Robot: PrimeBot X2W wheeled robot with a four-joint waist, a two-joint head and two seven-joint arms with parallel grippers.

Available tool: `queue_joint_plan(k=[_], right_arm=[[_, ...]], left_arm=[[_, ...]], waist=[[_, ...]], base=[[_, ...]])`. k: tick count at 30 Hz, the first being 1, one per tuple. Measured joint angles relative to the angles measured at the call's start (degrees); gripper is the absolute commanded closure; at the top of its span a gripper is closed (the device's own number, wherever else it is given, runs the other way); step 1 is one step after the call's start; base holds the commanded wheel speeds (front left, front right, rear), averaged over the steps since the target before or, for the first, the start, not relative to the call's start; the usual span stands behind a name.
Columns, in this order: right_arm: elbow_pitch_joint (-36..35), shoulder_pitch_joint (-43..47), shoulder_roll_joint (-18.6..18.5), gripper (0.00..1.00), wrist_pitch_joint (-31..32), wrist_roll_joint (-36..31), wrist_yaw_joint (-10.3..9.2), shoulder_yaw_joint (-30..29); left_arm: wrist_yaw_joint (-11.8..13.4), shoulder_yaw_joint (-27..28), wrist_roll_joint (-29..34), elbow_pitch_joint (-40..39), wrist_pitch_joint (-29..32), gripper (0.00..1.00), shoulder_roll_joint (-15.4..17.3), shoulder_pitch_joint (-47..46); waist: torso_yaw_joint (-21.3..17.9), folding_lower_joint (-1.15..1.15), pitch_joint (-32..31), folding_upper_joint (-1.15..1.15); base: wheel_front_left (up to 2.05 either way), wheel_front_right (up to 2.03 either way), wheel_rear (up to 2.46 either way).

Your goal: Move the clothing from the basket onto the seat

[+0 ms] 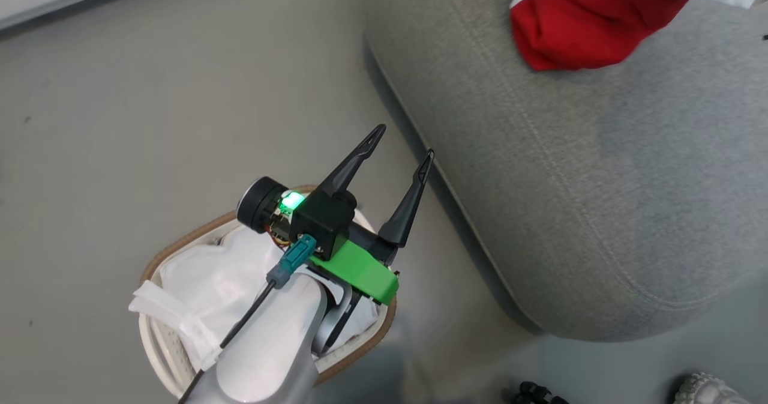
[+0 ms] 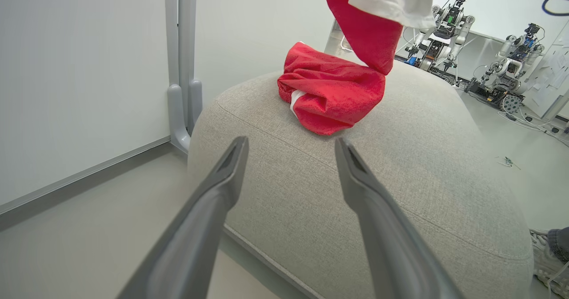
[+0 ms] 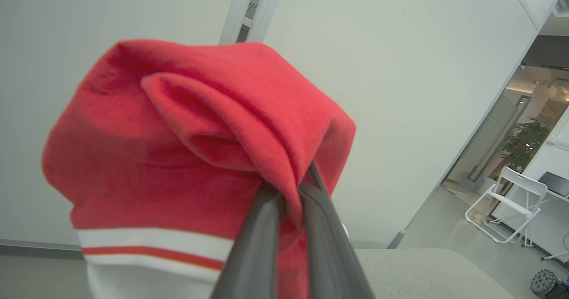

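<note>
I have the right end effector (image 3: 291,181) pinching a red striped garment (image 3: 178,148) above the seat (image 1: 570,212); a red heap (image 2: 333,94) lies beneath, near its far edge. The left end effector (image 1: 402,141) is spread over the basket (image 1: 186,238). Risk: released this high, cloth could slide off that edge.

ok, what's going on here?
The right gripper is shut on a red garment with white stripes, holding it up above the seat. Red clothing already lies bunched on the seat; whether it is the same piece cannot be told. The left gripper is open and empty near the basket, whose white liner shows no red where visible.
</note>
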Motion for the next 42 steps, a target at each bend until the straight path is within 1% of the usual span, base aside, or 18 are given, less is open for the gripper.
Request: queue_joint_plan(k=[4,8,13,17,18,19,20,21,22,27,31,36,42], right_arm=[[4.5,-1.3,-0.8,1.00,0.0,-2.3,0.00,-2.4],[9.6,-1.0,-0.8,1.00,0.0,-5.1,0.00,-6.3],[15.6,1.9,0.3,1.00,0.0,-6.9,0.00,-9.9],[18.4,3.2,0.9,1.00,0.0,-7.9,0.00,-12.1],[18.8,3.6,1.2,0.97,0.0,-8.1,0.00,-12.3],[19.1,4.0,1.6,0.75,0.0,-8.1,0.00,-12.8],[19.3,4.4,2.2,0.58,0.0,-8.1,0.00,-13.2],[19.3,4.8,2.5,0.28,0.0,-8.1,0.00,-13.4],[19.2,5.3,2.8,0.01,-0.1,-8.0,0.00,-14.0],[17.1,9.8,5.0,0.00,-0.1,-6.9,0.00,-15.6],[14.3,14.1,6.5,0.00,-0.1,-5.9,0.00,-15.3],[11.0,20.7,8.1,0.00,-0.1,-4.4,0.00,-12.9],[6.0,25.7,9.8,0.00,-0.1,-2.0,0.00,-7.1]], left_arm=[[0.0,0.0,0.0,-0.5,0.0,0.00,0.0,-1.2],[0.0,0.0,0.0,-0.8,0.0,0.00,0.0,-2.0],[0.0,1.0,0.0,-0.9,0.0,0.00,0.0,-2.2],[0.0,2.3,0.0,-1.0,0.0,0.00,0.0,-2.2],[0.0,2.5,0.0,-1.0,0.0,0.00,0.0,-2.2],[0.0,2.8,0.0,-1.0,0.0,0.00,0.0,-2.1],[0.0,3.0,0.0,-0.9,0.0,0.00,0.0,-2.0],[0.0,3.2,0.0,-0.9,0.0,0.00,0.0,-2.0],[0.0,3.3,0.0,-0.8,0.0,0.00,0.0,-1.9],[0.0,4.0,-0.4,-0.6,0.0,0.00,0.0,-1.3],[0.0,4.8,-1.1,-0.2,0.0,0.00,0.0,0.0],[0.0,7.2,-1.6,-0.2,0.0,0.00,0.0,3.0],[0.0,11.1,-1.6,-1.3,0.0,0.00,0.0,6.9]], waist=[[2.3,0.00,2.6,0.00],[4.7,0.00,5.3,0.00],[7.7,0.00,8.1,0.00],[9.1,0.00,9.7,0.00],[9.3,0.00,9.9,0.00],[9.4,0.00,10.0,0.00],[9.4,0.00,10.0,0.00],[9.3,0.00,10.0,0.00],[9.2,0.00,9.8,0.00],[8.4,0.00,7.9,0.00],[7.9,0.00,5.9,0.00],[7.9,-0.01,2.5,0.00],[8.8,-0.01,-1.6,0.00]], base=[[0.00,0.00,0.00],[0.00,0.00,0.00],[0.00,0.00,0.00],[0.00,0.00,0.00],[0.00,0.00,0.00],[0.00,0.00,0.00],[0.00,0.00,0.00],[0.00,0.00,0.00],[0.00,0.00,0.00],[0.00,0.00,0.00],[0.00,0.00,0.00],[0.00,0.00,0.00],[0.00,0.00,0.00]])
